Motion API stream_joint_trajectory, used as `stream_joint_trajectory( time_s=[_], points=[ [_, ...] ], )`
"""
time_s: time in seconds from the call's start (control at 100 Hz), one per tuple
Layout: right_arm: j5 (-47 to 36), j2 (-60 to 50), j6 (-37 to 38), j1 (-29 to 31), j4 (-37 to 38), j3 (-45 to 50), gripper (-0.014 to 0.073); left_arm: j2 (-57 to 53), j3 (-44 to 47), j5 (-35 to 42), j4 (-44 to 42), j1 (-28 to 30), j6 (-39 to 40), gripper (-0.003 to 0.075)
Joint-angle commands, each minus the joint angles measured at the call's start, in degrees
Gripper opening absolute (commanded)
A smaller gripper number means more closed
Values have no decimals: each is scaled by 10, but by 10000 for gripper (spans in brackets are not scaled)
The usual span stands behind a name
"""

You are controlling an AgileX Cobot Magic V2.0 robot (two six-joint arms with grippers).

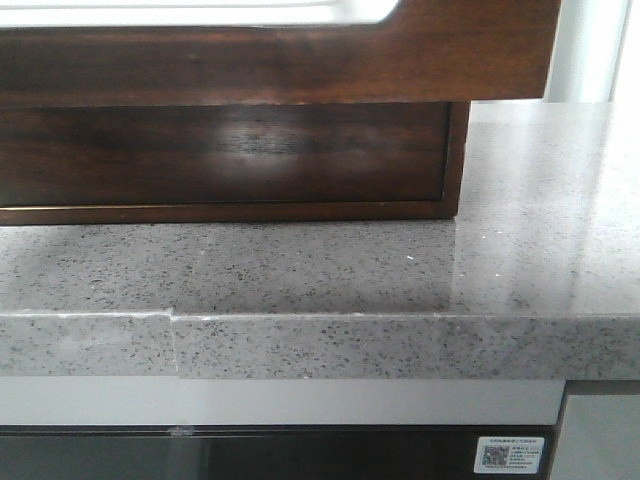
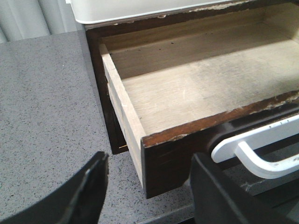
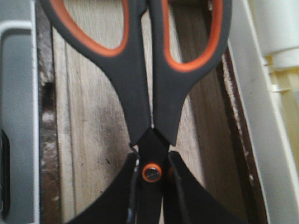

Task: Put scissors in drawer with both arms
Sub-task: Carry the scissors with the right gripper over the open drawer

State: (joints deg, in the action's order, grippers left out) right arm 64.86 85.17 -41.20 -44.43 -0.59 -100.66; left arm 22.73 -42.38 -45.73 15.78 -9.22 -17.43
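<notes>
The drawer (image 2: 196, 88) is pulled out, and its pale wooden inside holds nothing in the left wrist view. In the front view its glossy dark brown front (image 1: 300, 60) runs across the top. My left gripper (image 2: 150, 161) is open, its black fingers (image 2: 88, 186) on either side of the drawer's front corner, beside the white handle (image 2: 261, 149). My right gripper (image 3: 152, 161) is shut on the scissors (image 3: 140, 93) at the orange pivot. Their dark grey and orange handles point away from it over the drawer's wooden floor (image 3: 88, 121). Neither gripper shows in the front view.
The cabinet stands on a grey speckled stone counter (image 1: 400, 270), whose front edge (image 1: 350, 345) is close to the camera. A white tray-like object (image 2: 131, 9) sits on the cabinet above the drawer. Cream plastic (image 3: 280, 93) lies beside the drawer in the right wrist view.
</notes>
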Motion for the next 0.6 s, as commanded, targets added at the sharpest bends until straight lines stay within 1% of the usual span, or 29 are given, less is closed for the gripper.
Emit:
stream_joint_trajectory(
  time_s=[0.0, 0.28, 0.48, 0.53, 0.59],
  points=[
    [-36, 8, 1, -11, 57, -18, -32, 8, -14, 45, 10, -3, 5, 365],
    [-23, 67, 1, -13, 140, -18, -31, 8, -14, 45, 9, -3, 5, 365],
    [-13, 75, 1, -13, 152, -18, -27, 8, -14, 45, 9, -3, 5, 365],
    [-10, 75, 1, -13, 152, -18, -11, 8, -14, 45, 9, -3, 5, 365],
    [-8, 75, 1, -13, 152, -18, 40, 8, -14, 45, 9, -3, 5, 365]
  ],
)
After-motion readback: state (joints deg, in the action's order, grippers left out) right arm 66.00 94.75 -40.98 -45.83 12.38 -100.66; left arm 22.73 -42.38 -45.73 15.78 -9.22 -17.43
